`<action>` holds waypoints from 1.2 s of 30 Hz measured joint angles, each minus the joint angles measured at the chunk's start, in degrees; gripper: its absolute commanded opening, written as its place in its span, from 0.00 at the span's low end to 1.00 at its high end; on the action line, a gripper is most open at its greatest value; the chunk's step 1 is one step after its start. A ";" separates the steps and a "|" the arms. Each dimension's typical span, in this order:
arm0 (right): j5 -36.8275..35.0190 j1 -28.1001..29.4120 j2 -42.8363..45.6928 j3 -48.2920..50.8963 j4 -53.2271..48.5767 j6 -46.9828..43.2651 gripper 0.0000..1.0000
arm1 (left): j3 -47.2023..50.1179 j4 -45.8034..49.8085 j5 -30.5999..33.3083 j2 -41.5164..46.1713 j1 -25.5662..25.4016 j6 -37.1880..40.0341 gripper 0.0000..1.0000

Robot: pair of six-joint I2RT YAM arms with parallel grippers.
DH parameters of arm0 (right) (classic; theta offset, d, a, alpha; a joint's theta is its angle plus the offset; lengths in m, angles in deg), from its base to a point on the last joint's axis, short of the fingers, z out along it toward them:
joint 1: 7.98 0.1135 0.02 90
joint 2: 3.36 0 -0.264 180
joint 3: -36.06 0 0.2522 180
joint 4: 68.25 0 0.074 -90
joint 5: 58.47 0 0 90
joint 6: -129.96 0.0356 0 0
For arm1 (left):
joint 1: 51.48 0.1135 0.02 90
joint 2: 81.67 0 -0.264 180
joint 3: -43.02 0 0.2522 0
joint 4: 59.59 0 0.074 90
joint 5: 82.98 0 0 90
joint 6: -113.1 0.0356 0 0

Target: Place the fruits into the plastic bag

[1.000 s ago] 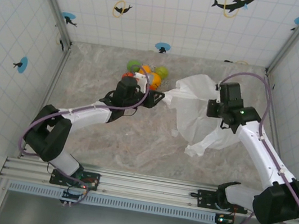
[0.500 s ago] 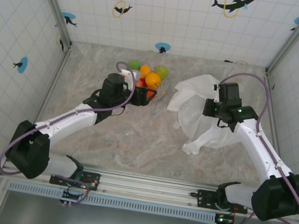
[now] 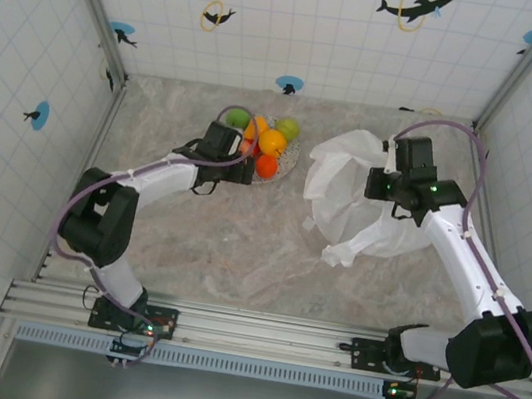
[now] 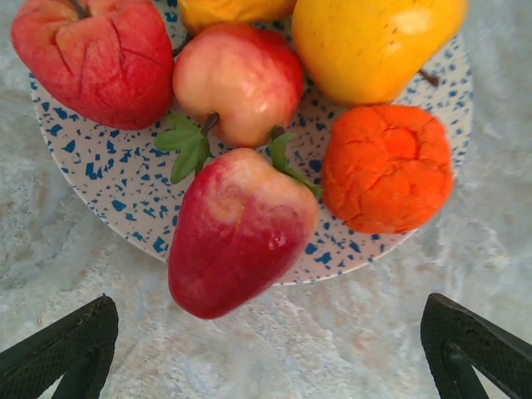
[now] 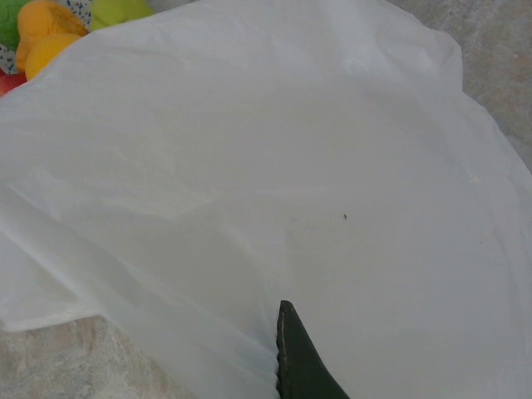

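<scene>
The fruits (image 3: 267,144) sit in a heap on the speckled plate (image 4: 104,170), at about 11 o'clock from the middle of the table (image 3: 238,246). None can be seen in the plastic bag (image 3: 342,196), which lies crumpled at 3 o'clock from the plate, only a small gap from it. A second ago the left gripper (image 4: 268,332) was over by the near edge of the bag with its fingers mostly closed. Now it has swung back to the plate and its fingers (image 4: 62,353) are spread wide with nothing between them. The bag lies in about the same place as before. So the job looks like it is still at the start, and the left arm seems ready to pick a fruit. The closest one is the red strawberry (image 4: 241,233). In the left wrist view it lies on its side, half over the plate's rim. Its long way runs from 1 o'clock to 7 o'clock, with the green leaf end at 1 o'clock and the pointy tip at 7 o'clock, toward the open fingers. The right gripper (image 3: 382,185) is pinched tight and seems to be holding up a fold of the bag.
</scene>
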 measured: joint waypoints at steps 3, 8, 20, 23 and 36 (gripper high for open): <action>0.20 0.00 -0.94 -0.24 -0.02 -0.59 0.00 | -1.70 1.25 0.02 -2.38 0.07 3.32 0.95; 0.39 -0.09 -1.92 -0.85 -0.07 -1.20 0.00 | -5.14 2.82 -0.26 -6.12 2.19 8.24 0.93; 0.68 -0.09 -2.21 -1.36 -0.07 -1.38 0.00 | -9.27 4.44 -4.70 -11.28 4.87 13.57 0.91; 0.68 -0.02 -2.36 -1.38 -0.07 -1.36 0.00 | -9.86 4.46 -5.62 -12.44 4.90 13.77 0.89; 0.50 0.09 -2.47 -1.38 -0.11 -1.16 0.00 | -11.76 4.50 -7.19 -15.61 4.90 14.99 0.60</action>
